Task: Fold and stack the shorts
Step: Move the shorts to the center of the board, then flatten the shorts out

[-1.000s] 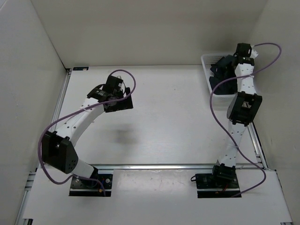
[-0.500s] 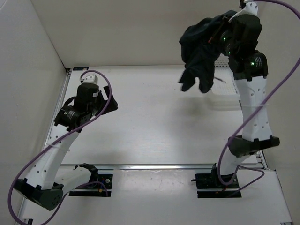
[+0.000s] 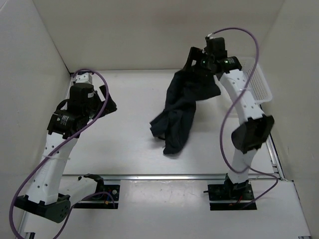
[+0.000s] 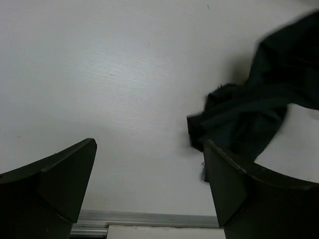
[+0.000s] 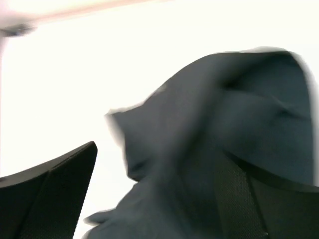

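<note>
The dark navy shorts [image 3: 178,112] hang in a crumpled drape from just under my right gripper [image 3: 195,65] down to the table, where the lower end rests in a heap. In the right wrist view the jaws stand wide apart, and the blurred shorts [image 5: 199,149] fill the gap and lie against the right finger. I cannot tell whether the cloth still hangs on that finger. My left gripper [image 3: 107,105] hovers open at the left, well apart from the shorts. The left wrist view has bare table between the fingers and the shorts [image 4: 249,114] off to the right.
A white mesh basket [image 3: 258,83] stands at the back right, next to the right wall. White walls close in the table at the left, back and right. A metal rail [image 3: 169,176] runs along the near edge in front of the arm bases.
The right arm lifted the shorts out of the basket, swung them left and lowered them onto the table, then opened its jaws. The left arm drew back toward the left.
</note>
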You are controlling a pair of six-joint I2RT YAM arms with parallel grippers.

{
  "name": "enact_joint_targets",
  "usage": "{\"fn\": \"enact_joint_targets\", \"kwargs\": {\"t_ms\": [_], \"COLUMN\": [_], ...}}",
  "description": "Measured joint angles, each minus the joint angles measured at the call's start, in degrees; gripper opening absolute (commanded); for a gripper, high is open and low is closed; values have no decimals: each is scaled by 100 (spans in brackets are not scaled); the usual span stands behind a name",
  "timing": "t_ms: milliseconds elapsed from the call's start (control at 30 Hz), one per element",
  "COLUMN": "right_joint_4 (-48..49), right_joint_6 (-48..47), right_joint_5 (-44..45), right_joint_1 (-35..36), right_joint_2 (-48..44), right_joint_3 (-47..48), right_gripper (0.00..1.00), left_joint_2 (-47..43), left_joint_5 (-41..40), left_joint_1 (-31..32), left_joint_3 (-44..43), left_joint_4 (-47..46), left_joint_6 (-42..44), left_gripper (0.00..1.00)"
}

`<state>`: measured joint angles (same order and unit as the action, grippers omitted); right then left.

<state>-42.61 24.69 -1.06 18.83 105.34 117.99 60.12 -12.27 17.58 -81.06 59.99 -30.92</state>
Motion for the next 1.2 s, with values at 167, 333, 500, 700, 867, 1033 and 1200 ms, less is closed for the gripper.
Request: {"fn": "enact_joint_targets", "kwargs": {"t_ms": [167, 333, 500, 700, 867, 1033, 1200], "right_joint_4": [-295, -50, 313, 629, 822, 1113, 1320], "right_joint_6": [70, 315, 815, 1668, 2146, 2380, 2522], "right_joint_5": [535, 1027, 1025, 684, 640, 621, 492], "right_joint_1": [17, 632, 1486, 2199, 2330, 2326, 2326], "right_joint_2": [605, -1259, -2706, -2621, -2575, -2273, -1797], "right_joint_3": [-918, -3368, -4924, -6500, -6634, -6631, -6629], "right_gripper": [100, 95, 96, 97, 96, 83, 9], "left_joint_2": [330, 826, 1786, 3099, 4035, 4743, 4887], "left_joint_5": [638, 1268, 1720, 2114, 2352, 2524, 2734], "left_joint_1": [122, 612, 1344, 1893, 1843, 1814, 1716], "left_joint_3": [328, 1318, 1606, 1270, 1073, 632, 321], "left_joint_4": [-284, -756, -1113, -1550, -1853, -1991, -2072], "left_joint_6": [223, 103, -90, -234, -278, -334, -251], "left_gripper": [100, 100, 100, 100, 95, 43, 10]}}
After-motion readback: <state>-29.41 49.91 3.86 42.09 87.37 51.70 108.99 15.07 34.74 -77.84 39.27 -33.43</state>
